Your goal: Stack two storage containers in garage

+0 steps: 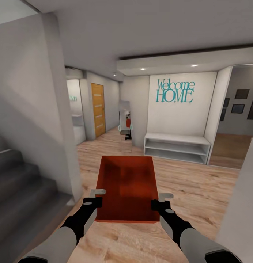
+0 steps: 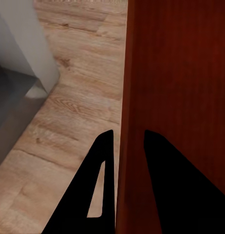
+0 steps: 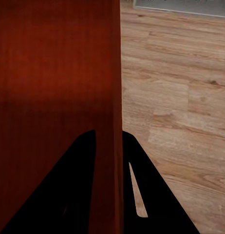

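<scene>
Nearest the robot, the left gripper point(image 1: 98, 197) and the right gripper point(image 1: 161, 200) each pinch a long side wall of one red-orange storage container point(image 1: 128, 182), near its rear corners; in each wrist view one dark finger point(image 2: 95, 195) lies outside the wall and the other inside, closed down on the thin wall, and the right gripper's finger point(image 3: 144, 195) does the same. The container hangs level between the arms above the light wood plank floor point(image 1: 199, 190), well apart from anything that could bear it. The likely trouble, as I judge it, is a slip: the hold is only two narrow pinches at one end of the bin, so a jolt of the base or any drift between the arms could let the far end sag or the wall slide out (the bin appears empty, which helps). A second risk is clipping the grey wall corner point(image 1: 70, 175) by the staircase point(image 1: 20, 190) at the left when turning. Counted: one container, two grippers, one staircase. Farther on stand one white low shelf bench point(image 1: 176, 146), one teal "Welcome HOME" wall lettering point(image 1: 176, 91) and one wooden door point(image 1: 98, 109).
</scene>
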### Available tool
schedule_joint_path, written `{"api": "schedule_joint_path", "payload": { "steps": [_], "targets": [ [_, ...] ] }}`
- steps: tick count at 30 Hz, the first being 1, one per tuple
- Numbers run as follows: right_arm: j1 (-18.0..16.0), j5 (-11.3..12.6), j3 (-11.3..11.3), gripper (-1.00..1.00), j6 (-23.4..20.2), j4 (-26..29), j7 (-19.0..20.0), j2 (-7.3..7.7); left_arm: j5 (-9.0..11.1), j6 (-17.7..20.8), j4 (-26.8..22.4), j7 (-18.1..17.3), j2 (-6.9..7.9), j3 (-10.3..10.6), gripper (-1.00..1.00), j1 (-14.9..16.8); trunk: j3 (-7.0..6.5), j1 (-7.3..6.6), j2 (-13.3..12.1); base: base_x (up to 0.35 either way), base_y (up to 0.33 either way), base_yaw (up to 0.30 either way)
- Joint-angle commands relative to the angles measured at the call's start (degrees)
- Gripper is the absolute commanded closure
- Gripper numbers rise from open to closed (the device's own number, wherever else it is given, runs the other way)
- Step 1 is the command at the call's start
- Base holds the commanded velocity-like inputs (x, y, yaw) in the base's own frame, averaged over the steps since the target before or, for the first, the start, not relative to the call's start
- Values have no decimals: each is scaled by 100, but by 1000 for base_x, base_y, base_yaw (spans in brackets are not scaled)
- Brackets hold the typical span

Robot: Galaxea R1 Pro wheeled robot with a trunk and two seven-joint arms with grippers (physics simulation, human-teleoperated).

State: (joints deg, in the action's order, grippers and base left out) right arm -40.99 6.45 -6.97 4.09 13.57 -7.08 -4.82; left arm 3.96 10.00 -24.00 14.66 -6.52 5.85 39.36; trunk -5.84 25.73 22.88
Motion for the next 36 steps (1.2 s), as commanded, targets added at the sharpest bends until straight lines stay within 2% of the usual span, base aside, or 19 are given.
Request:
{"api": "schedule_joint_path", "payload": {
  "steps": [1,36],
  "targets": [
    [-5,6,108,100,31,23,-6,34,88,44,1,72,38,-191,100,1,2,5,4,323,0,0],
    [-5,6,108,100,39,23,14,34,88,46,1,72,37,-189,100,1,2,5,4,323,0,0]
  ]
}}
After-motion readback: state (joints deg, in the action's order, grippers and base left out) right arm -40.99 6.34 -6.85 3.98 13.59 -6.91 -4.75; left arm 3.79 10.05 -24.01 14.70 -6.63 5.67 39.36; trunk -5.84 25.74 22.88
